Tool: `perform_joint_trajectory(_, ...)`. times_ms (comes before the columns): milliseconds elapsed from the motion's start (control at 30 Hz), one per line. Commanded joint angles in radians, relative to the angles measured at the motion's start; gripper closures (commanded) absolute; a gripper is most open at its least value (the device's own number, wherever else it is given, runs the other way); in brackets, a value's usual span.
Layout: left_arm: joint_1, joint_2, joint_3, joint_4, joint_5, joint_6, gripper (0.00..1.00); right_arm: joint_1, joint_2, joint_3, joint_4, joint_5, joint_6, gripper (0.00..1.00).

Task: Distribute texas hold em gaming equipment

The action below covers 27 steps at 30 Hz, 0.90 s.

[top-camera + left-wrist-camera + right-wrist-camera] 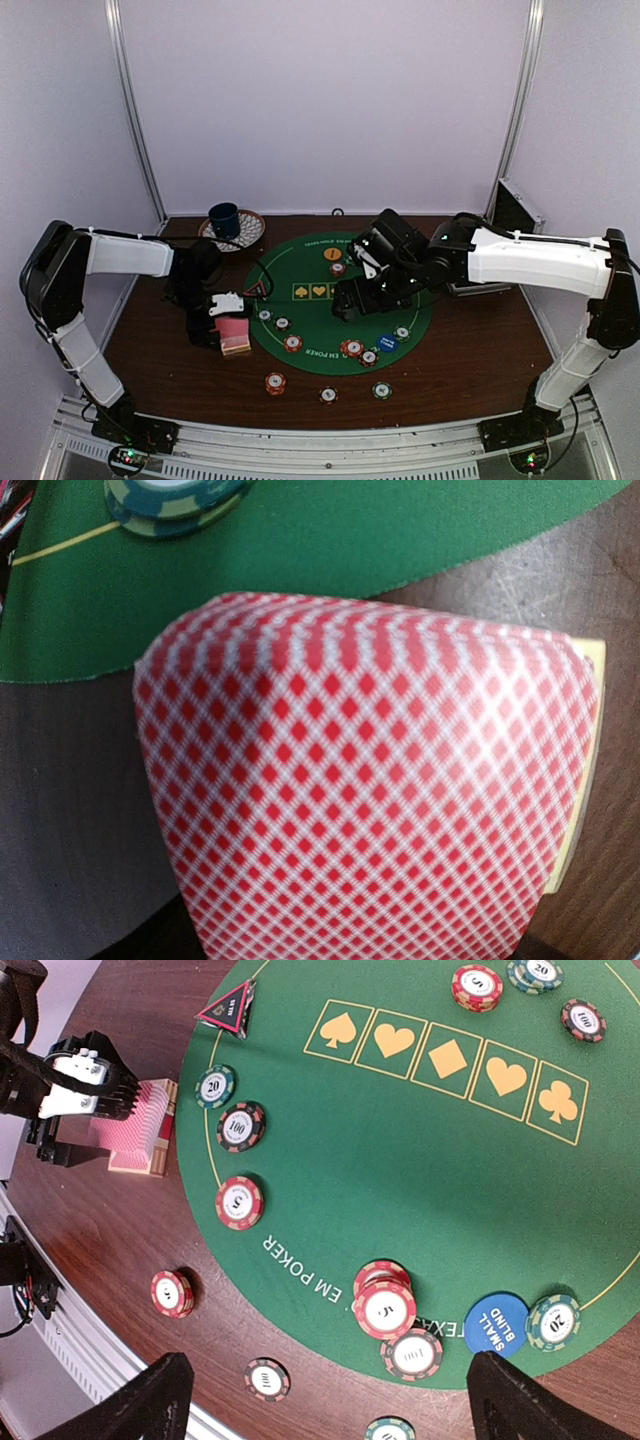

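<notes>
A pink-backed playing card [360, 780] fills the left wrist view, bowed up off the deck [140, 1130], whose yellow side [590, 750] shows beneath it. My left gripper [215, 322] sits on that deck just left of the green mat [330, 315], still mostly open and pressing on the top card, with its fingers hidden behind it. My right gripper [340, 1405] hangs open above the mat's near edge, over a red chip stack [385, 1305] and a 100 chip [412, 1352]. The blue button [497, 1322] lies by its right finger. The triangular marker [228, 1007] sits at the mat's left rim.
More chips [239, 1202] dot the mat, and loose ones [172, 1293] lie on the brown table in front of it. An orange button [332, 254] is at the mat's far side. A dark blue cup [224, 218] on its saucer stands back left; a metal case [515, 210] back right.
</notes>
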Motion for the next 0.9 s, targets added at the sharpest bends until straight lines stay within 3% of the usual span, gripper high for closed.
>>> perform_joint_trajectory(0, -0.004, 0.030, -0.030, 0.040, 0.015, -0.001, 0.22, -0.007, -0.034, -0.016, 0.016, 0.001, 0.011, 0.00)
perform_joint_trajectory(200, -0.004, 0.019, -0.052, 0.066, 0.020, 0.006, 0.36, -0.006, -0.033, -0.024, 0.025, -0.003, 0.013, 0.01)
perform_joint_trajectory(433, -0.004, -0.008, -0.097, 0.121, 0.011, 0.025, 0.65, -0.007, -0.027, -0.021, 0.027, -0.009, 0.014, 0.03)
perform_joint_trajectory(667, -0.004, -0.024, -0.113, 0.144, 0.006, 0.025, 0.73, -0.006, -0.026, -0.020, 0.030, -0.018, 0.017, 0.04)
perform_joint_trajectory(867, -0.004, -0.043, -0.110, 0.145, 0.007, 0.029, 1.00, -0.007, -0.022, -0.020, 0.040, -0.023, 0.026, 0.04)
